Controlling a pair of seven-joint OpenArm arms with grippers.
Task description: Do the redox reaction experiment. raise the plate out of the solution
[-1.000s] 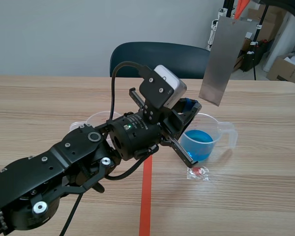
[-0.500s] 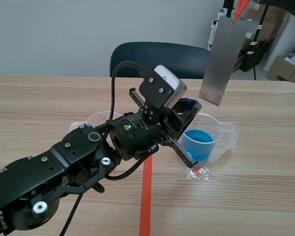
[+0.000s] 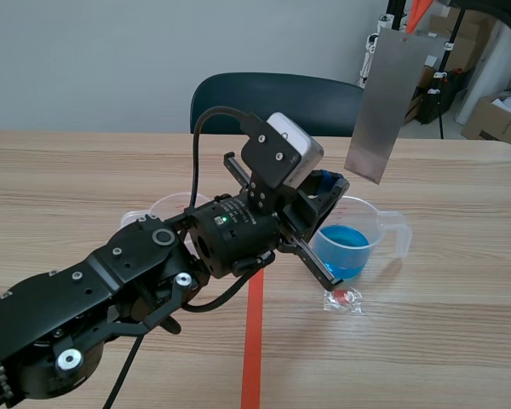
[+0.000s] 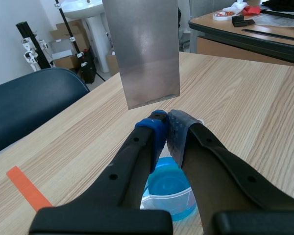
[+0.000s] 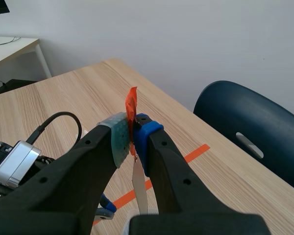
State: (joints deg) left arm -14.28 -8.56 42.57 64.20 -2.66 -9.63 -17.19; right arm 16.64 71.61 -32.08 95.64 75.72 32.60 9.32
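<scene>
Woodgrain covers the table (image 3: 460, 341), pale and matte, with an orange-red tape line (image 3: 253, 341) running up the lower middle of the scene view. Behind it stands a plain grey wall (image 3: 85, 60). A dark blue chair (image 3: 272, 102) with a rounded back is at the top centre, and cardboard boxes (image 3: 494, 119) and stands crowd the upper right corner.

The metal plate (image 3: 381, 102) hangs in the upper right of the scene view, a flat, dull-grey rectangle, slightly tilted. Its lower edge is clear above the measuring jug (image 3: 376, 223) and out of the blue solution (image 3: 345, 239). The jug is clear plastic, round, with a handle on its right side, and stands right of centre on the table.

The right gripper (image 5: 132, 129) pinches an orange tab (image 5: 131, 105) at the plate's top between its dotted pads, and the plate hangs edge-on below them.

The left gripper (image 4: 167, 117) has its fingers closed together, pad against pad, holding nothing. It sits over the jug, with the plate ahead of and above its tips.

A small crinkled clear bag (image 3: 343, 299) with something red inside lies on the table just in front of the jug. A second clear cup (image 3: 166, 207) shows partly behind the left arm.
</scene>
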